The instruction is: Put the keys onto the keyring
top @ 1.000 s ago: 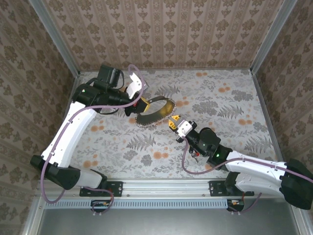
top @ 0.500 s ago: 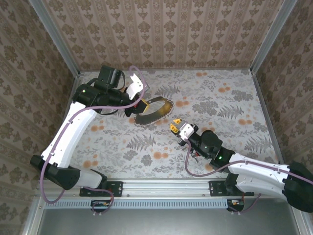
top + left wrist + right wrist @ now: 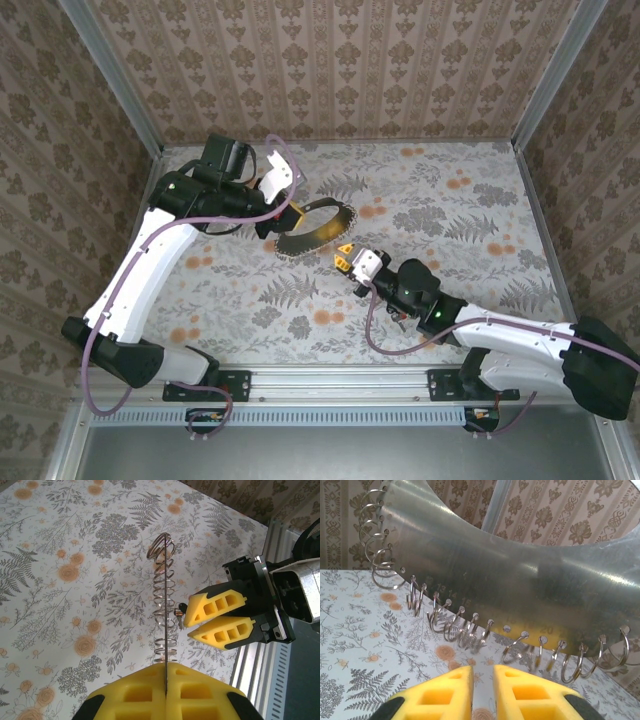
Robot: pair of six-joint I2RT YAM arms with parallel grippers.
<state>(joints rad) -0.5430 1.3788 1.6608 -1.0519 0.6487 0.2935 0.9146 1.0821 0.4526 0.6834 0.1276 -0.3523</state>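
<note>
Versus half a second ago, we see the right tool (image 3: 343, 258) further left, now just below the keyring (image 3: 322, 232). The left tool (image 3: 292, 212) is unmoved, clenched on the keyring's end over the fern-print surface (image 3: 460, 230) between damask-papered walls (image 3: 330, 60). The keyring is a curved metal band with split rings hung from holes; we can't tell whether the right tool's near-closed fingers grip the small dark bit (image 3: 178, 612) at their tips.

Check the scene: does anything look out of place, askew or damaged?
Nothing looks spilled or broken. One oddity: the keyring, a curved metal band, is held on edge in the shut left gripper, and the wire rings along its edge hang at uneven angles, some bunched together.
</note>
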